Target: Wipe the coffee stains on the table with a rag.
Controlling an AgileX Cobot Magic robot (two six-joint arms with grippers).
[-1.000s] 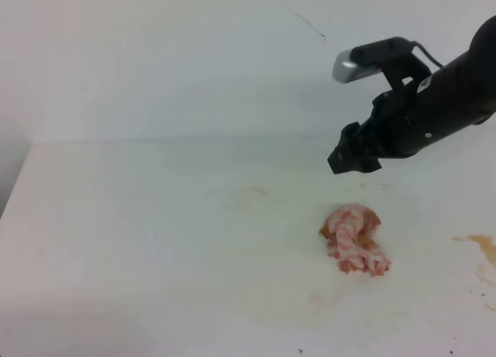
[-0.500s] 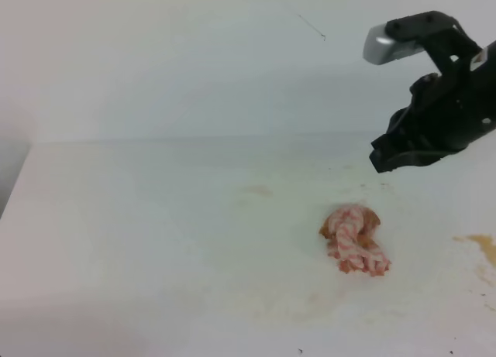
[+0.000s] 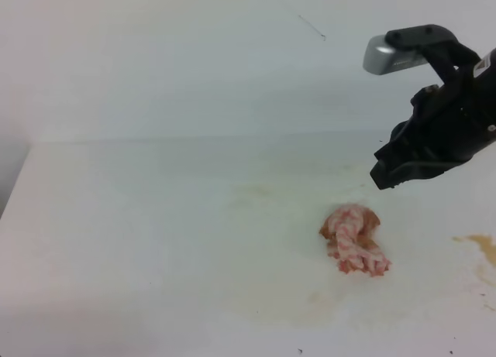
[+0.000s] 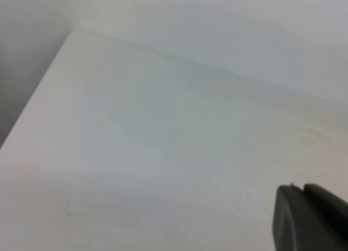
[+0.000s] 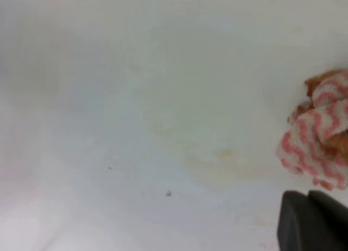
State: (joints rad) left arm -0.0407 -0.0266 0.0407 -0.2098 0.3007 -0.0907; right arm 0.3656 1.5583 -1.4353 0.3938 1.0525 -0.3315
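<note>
The rag [image 3: 354,238], a crumpled pink-and-white striped cloth with a brown patch, lies loose on the white table [image 3: 139,233], right of centre. My right gripper [image 3: 385,175] hangs shut and empty in the air above and to the right of the rag, apart from it. In the right wrist view its fingertips [image 5: 296,221] sit pressed together at the bottom right, with the rag [image 5: 321,153] just beyond them. An amber coffee stain [image 3: 482,244] lies at the right edge. Faint tan smudges [image 3: 318,299] spread in front of the rag. My left gripper [image 4: 303,215] shows only as dark joined tips.
A faint tan mark [image 3: 252,190] sits behind and left of the rag. The table's left edge [image 3: 15,187] drops off to a grey gap. A white wall [image 3: 194,63] rises behind the table. Tiny dark specks [image 3: 300,351] dot the front.
My right gripper has shut and moved up and to the right, away from the rag. The rag has stayed where it lay.
</note>
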